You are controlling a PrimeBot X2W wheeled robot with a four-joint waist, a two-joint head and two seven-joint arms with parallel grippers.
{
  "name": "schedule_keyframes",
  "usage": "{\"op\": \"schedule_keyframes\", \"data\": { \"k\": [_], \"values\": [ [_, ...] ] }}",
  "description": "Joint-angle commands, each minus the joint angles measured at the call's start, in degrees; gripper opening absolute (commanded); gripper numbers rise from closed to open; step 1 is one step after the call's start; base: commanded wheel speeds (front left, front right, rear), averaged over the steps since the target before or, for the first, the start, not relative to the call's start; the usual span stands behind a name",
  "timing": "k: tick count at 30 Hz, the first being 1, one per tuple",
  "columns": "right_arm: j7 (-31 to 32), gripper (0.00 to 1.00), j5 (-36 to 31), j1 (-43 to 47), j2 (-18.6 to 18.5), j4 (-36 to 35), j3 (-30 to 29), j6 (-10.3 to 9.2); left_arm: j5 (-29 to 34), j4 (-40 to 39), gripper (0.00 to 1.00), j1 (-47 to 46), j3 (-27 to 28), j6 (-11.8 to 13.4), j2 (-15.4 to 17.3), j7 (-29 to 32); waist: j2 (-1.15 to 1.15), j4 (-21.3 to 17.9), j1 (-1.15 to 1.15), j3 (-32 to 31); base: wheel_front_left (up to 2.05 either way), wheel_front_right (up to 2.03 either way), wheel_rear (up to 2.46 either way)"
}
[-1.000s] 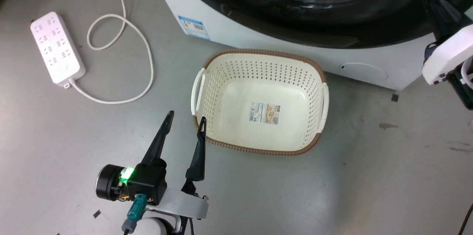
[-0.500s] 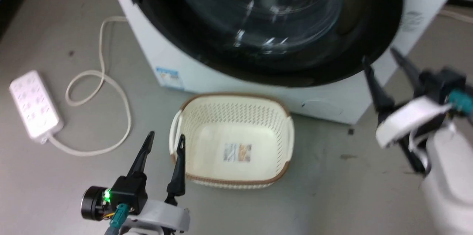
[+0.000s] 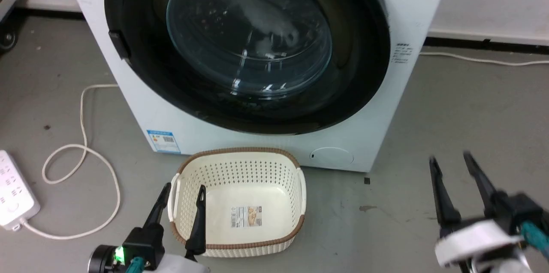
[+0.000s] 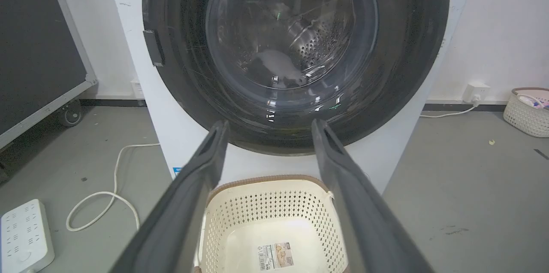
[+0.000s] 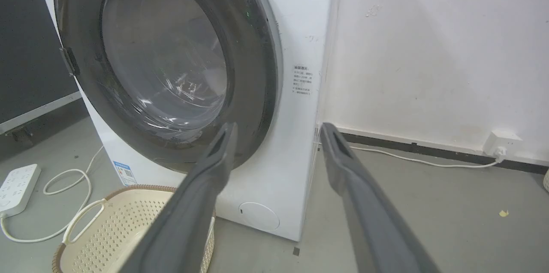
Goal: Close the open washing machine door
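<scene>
The washing machine door sat flush in the white machine, nothing touching it.
It stood ahead of and above both sets of jaws, apparently shut. The left gripper, near the basket, and the right gripper each had jaws spread, holding nothing. Judged best: press flat on the rim beside the side tab only if the latch looked unseated.

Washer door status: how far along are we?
Done: the washing machine door sits flush against the white front, with no gap at its rim in either wrist view. In hand: nothing; the left claw, by the basket, and the right claw are open, empty and off the door. Left: nothing visible, though the latch cannot be confirmed.
</scene>
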Motion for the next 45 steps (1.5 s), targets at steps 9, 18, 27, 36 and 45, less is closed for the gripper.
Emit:
{"op": "schedule_keyframes", "data": {
  "k": [9, 18, 27, 36, 45],
  "values": [
    [-0.3, 1.00, 1.9, 6.5, 0.6, -2.7, 1.0, -0.04, -0.2, -0.1, 1.00, 2.3, 1.3, 1.7, -0.5, -0.3, 0.00, 0.3, 0.01, -1.6, 0.00, 0.00, 0.00],
    [-0.3, 1.00, 1.8, 6.9, 0.6, -3.0, 3.1, -0.04, 0.0, 0.4, 1.00, 2.3, 1.3, 1.5, -0.8, -0.3, 0.00, 1.4, 0.01, -2.3, 0.00, 0.00, 0.00],
    [0.1, 0.00, 1.7, 6.6, 0.4, -2.8, 3.2, 0.01, 0.0, 0.3, 0.00, 2.0, 1.1, 0.8, -0.6, 0.1, 0.00, 1.8, 0.02, -2.4, 0.00, 0.00, 0.00],
    [1.2, 0.00, 1.5, 6.6, 0.4, -3.4, 3.3, 0.01, 0.4, -0.2, 0.00, 1.8, 1.4, 0.9, -0.7, 1.2, 0.00, 1.5, 0.02, -2.4, 0.00, 0.00, 0.00],
    [2.4, 0.00, 1.3, 6.6, 0.4, -4.1, 3.5, 0.00, 0.8, -0.7, 0.00, 1.6, 1.8, 1.0, -0.8, 2.4, 0.00, 1.2, 0.02, -2.4, 0.00, 0.00, 0.00]
  ]
}}
